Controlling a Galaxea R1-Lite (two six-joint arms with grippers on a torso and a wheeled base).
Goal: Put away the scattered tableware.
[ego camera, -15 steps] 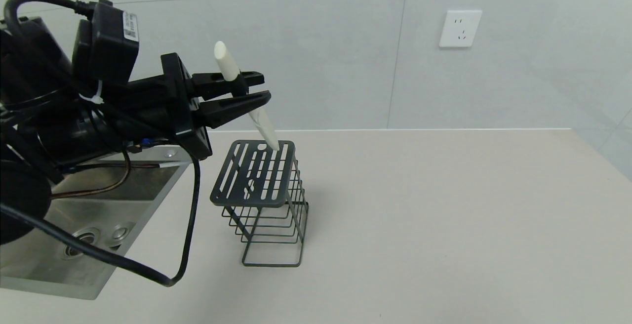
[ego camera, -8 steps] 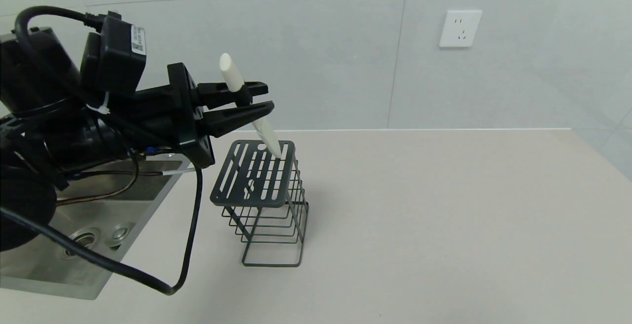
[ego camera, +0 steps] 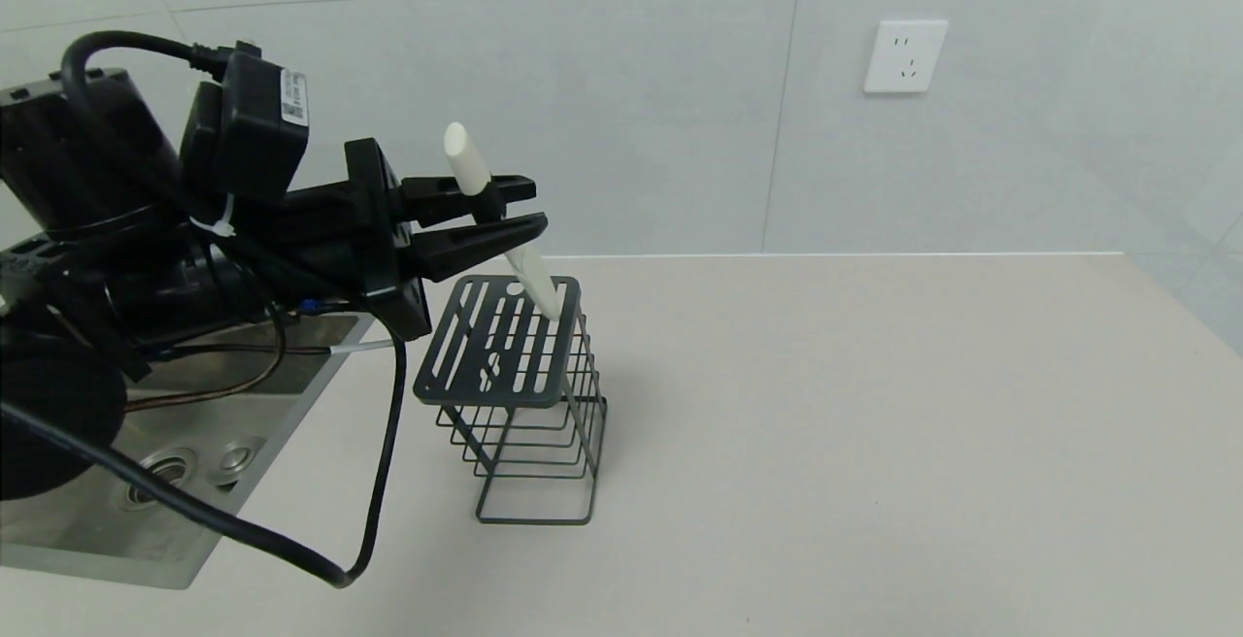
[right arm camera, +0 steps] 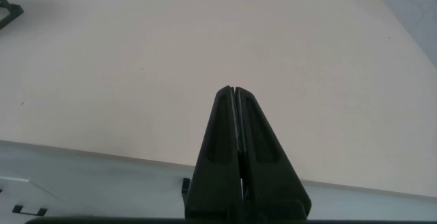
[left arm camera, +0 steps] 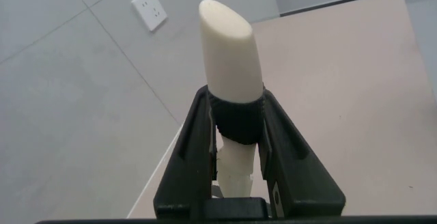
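My left gripper (ego camera: 490, 212) is shut on a cream-white utensil with a black band (ego camera: 468, 163), held tilted above the dark wire cutlery rack (ego camera: 515, 394). The utensil's lower end (ego camera: 540, 289) sits at the slotted top plate's far right corner, at or in a slot. In the left wrist view the cream handle (left arm camera: 231, 53) stands between the left gripper's (left arm camera: 236, 118) two black fingers, clamped at the band. My right gripper (right arm camera: 235, 101) is shut on nothing, hovering over the bare beige counter (right arm camera: 205, 67).
A steel sink (ego camera: 165, 443) lies at the counter's left, beside the rack. A white wall socket (ego camera: 905, 55) is on the tiled wall behind. The counter to the right of the rack is open beige surface (ego camera: 874, 423).
The left gripper with the utensil has moved down and slightly right, bringing the utensil's lower end further onto the rack's top plate. The rack has not moved.
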